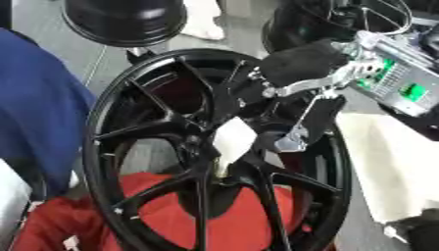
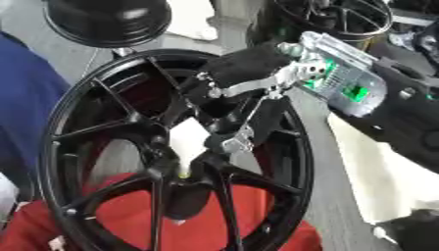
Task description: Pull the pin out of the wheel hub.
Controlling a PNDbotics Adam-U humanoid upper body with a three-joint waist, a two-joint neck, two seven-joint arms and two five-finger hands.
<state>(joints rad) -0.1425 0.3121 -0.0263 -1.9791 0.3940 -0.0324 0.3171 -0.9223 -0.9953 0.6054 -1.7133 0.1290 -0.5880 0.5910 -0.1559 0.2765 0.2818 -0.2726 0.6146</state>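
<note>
Pin (image 1: 232, 142), a pale white wedge-shaped piece, sits at the centre of the black wheel hub (image 1: 129, 147), where the spokes meet. Right hand (image 2: 227, 117) reaches in from the hub's upper right, its black and silver fingers (image 2: 233, 142) curled down just beside the pin, touching its right edge. Behind the hub's lower spokes lies red cloth (image 1: 214, 220).

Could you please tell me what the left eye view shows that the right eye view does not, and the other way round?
The left eye view shows more of a pale strip at its lower left edge. Only the right eye view shows more of the spoked rim at top right. Both share the black wheel, the white pin at its hub, the right hand reaching in beside it, and the red cloth below.
</note>
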